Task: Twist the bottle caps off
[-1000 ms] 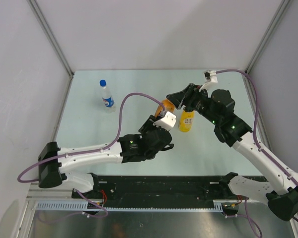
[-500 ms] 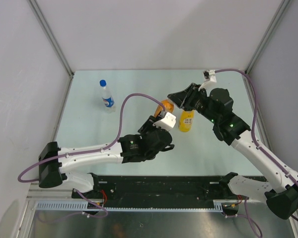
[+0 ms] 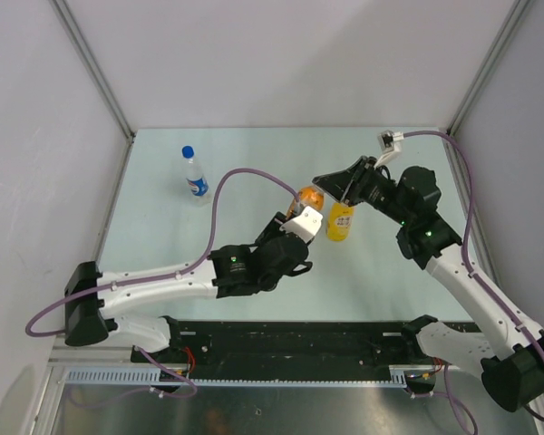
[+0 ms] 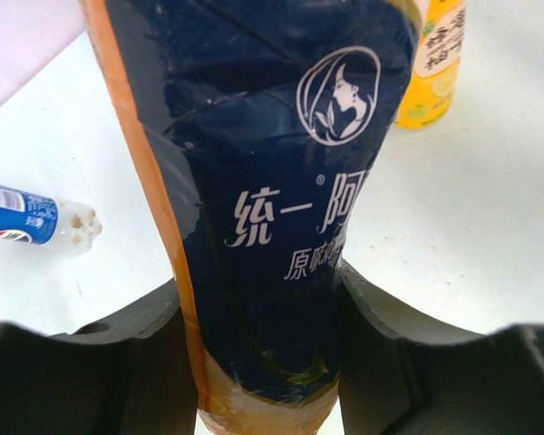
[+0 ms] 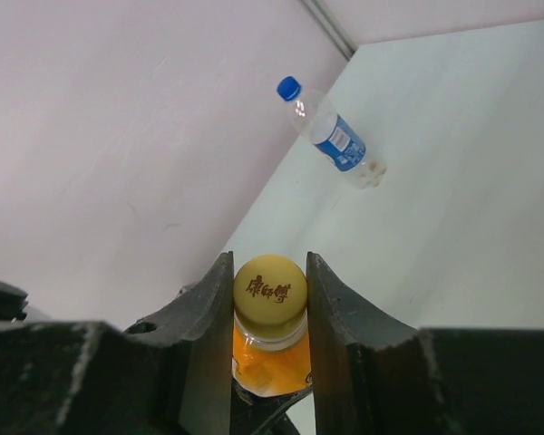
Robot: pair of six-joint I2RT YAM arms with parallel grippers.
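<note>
A: Checking right gripper [image 5: 268,275]: jaws squeezed onto the yellow-orange cap [image 5: 270,294], one on each side.

B: Left gripper [image 4: 263,313]?

A: Pinching the dark-labelled bottle [image 4: 272,181] across its label, directly below that cap.

B: Others?

A: Tall yellow bottle [image 3: 341,222] stands just beside the right gripper. Clear bottle [image 3: 196,181], blue cap [image 3: 188,152] on, stands well apart, off the left gripper's left.

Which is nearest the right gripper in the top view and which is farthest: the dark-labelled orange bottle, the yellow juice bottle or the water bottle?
1. Dark-labelled orange bottle: mid-table, its cap sits between the fingers of the right gripper.
2. Yellow juice bottle: standing just to the right of the first.
3. Water bottle: far off at the rear left.
</note>
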